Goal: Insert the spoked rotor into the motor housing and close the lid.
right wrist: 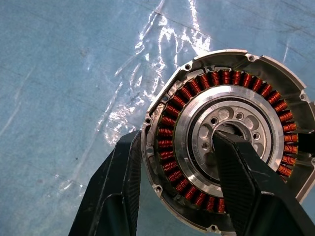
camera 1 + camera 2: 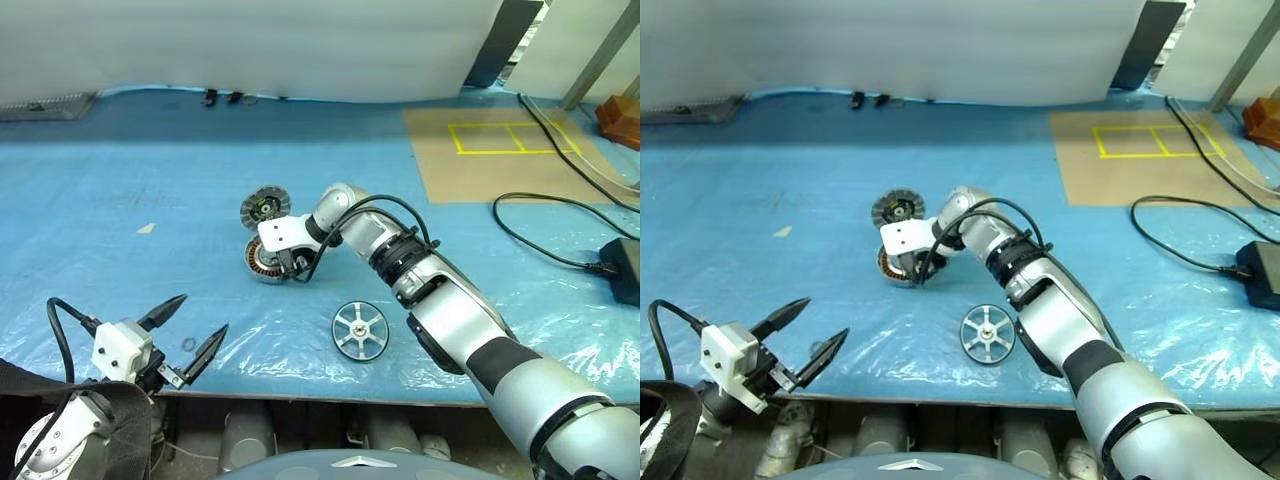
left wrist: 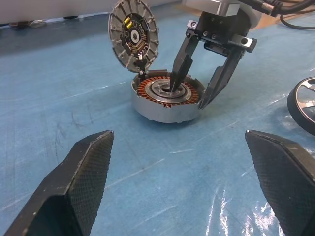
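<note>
The motor housing (image 2: 262,262), a short metal cylinder ringed with copper windings, lies on the blue sheet. My right gripper (image 2: 290,270) points down onto it. One finger (image 1: 241,187) is in the centre bore and the other (image 1: 115,191) is against the outside of the rim, so it is shut on the housing's wall. The grey segmented lid (image 3: 133,37) stands tilted against the housing's far edge. Nearer the table's front lies the spoked rotor (image 2: 359,330), flat and untouched. My left gripper (image 2: 205,312) hovers open at the front left, well apart from all three.
Black cables (image 2: 540,240) and a black power brick (image 2: 625,270) lie at the right. A brown board with yellow tape (image 2: 500,150) sits at the back right. The table's front edge (image 2: 300,388) runs beneath the base of my left gripper.
</note>
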Controlling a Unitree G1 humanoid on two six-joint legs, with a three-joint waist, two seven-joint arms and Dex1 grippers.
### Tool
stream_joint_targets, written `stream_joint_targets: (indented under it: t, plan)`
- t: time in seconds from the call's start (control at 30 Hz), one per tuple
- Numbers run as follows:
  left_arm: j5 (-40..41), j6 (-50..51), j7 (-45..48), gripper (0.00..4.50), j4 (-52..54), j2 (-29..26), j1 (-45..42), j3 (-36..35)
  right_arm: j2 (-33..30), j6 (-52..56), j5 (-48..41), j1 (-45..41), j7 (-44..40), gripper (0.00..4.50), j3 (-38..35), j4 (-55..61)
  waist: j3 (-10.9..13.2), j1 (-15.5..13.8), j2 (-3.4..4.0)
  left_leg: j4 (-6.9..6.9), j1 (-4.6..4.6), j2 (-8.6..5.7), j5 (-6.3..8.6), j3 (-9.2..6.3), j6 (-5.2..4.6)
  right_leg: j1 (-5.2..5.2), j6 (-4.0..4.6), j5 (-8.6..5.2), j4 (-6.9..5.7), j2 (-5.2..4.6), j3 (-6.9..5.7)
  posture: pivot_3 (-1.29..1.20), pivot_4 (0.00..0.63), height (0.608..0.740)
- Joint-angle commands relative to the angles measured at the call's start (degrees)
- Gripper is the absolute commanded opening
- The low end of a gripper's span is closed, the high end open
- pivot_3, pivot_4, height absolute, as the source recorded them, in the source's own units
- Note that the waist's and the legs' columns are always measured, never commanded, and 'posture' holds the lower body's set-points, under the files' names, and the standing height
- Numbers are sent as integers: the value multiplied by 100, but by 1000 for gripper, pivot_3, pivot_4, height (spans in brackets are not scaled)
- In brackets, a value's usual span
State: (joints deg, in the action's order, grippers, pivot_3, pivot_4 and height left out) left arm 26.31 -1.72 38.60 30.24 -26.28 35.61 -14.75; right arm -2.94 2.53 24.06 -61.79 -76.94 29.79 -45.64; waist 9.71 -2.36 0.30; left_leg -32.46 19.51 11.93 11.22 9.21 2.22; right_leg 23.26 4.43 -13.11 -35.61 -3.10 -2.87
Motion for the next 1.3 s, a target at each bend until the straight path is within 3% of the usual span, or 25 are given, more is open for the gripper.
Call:
stream_joint_targets:
  t: [0.03,0.1,0.37,0.63,1.03,1.3]
  plan:
    - [53,-65,61,4500,139,-21,50,-157,29,409,-72,412,-502,1931,369,324,-2,1,-3,5,-3,0,0,-1,0,0,0,0,4,0,3,0,150,740]
    - [53,-103,89,4500,85,-17,53,-186,-5,506,-90,465,-564,1931,414,519,-3,4,-4,13,-2,0,0,0,0,1,1,0,10,1,3,0,150,740]
    - [-49,-59,122,4500,61,-10,-4,-125,-245,569,-342,492,-635,4475,349,1097,-2,8,-4,27,1,-2,1,22,2,5,31,10,20,1,3,0,150,740]
    - [210,-54,-9,4500,82,90,-198,-484,-698,754,-1689,592,-997,4475,-447,2724,14,-4,-32,20,25,0,1,23,2,29,32,11,16,2,2,0,150,740]
    - [858,69,51,4500,129,544,730,-952,-781,741,-2452,1667,913,4475,-1448,3096,16,5,-56,21,58,-3,1,29,3,65,31,11,20,3,4,0,150,740]
    - [580,-373,281,4500,-540,793,919,-1041,-788,628,-2499,2165,1566,4475,-1371,3306,18,7,-60,24,52,0,1,29,3,66,-5,-9,22,8,6,0,150,740]
